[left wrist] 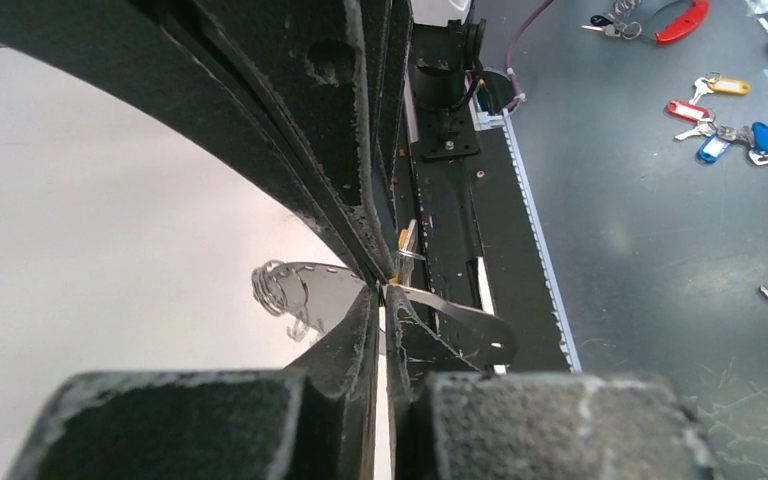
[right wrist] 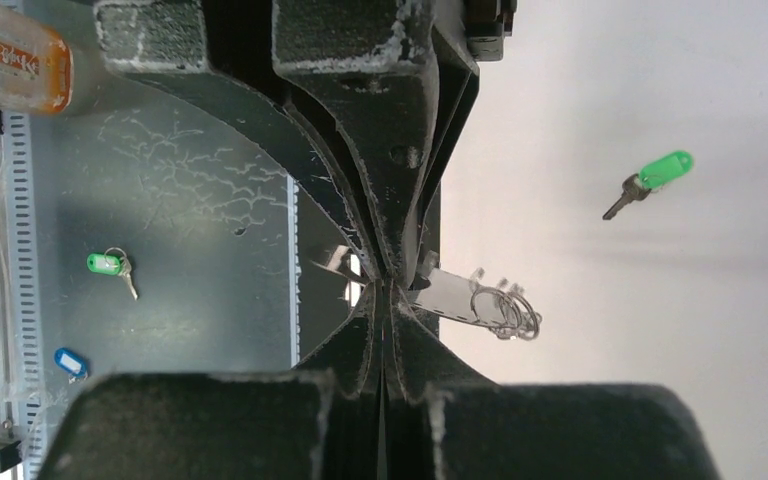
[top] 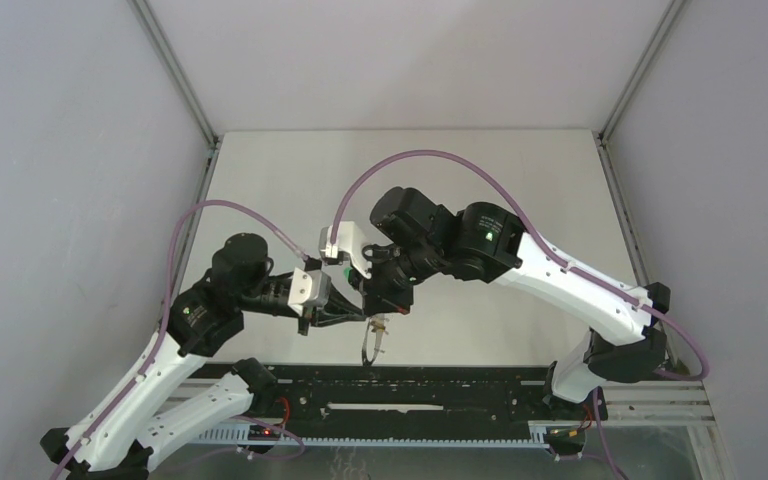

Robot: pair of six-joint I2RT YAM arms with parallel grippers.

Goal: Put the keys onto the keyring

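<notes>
My left gripper [left wrist: 385, 300] is shut on the flat grey keyring [left wrist: 312, 292], held on edge above the table's near edge. Its small wire loops [left wrist: 272, 286] stick out to one side. My right gripper [right wrist: 382, 285] is shut, tip to tip with the left one, at the keyring's [right wrist: 452, 296] rim. A sliver of the yellow-orange key [left wrist: 403, 240] shows right beside its fingertips and seems pinched there. The green key [right wrist: 652, 178] lies alone on the white table. In the top view both grippers [top: 365, 310] meet mid-table and the keyring [top: 372, 342] hangs below them.
A black rail [top: 410, 385] runs along the table's near edge. Beyond it, on the grey floor, lie several tagged keys [left wrist: 712, 112], a green-tagged key [right wrist: 108, 264] and a blue tag [right wrist: 68, 360]. An orange object [right wrist: 10, 60] sits at the upper left.
</notes>
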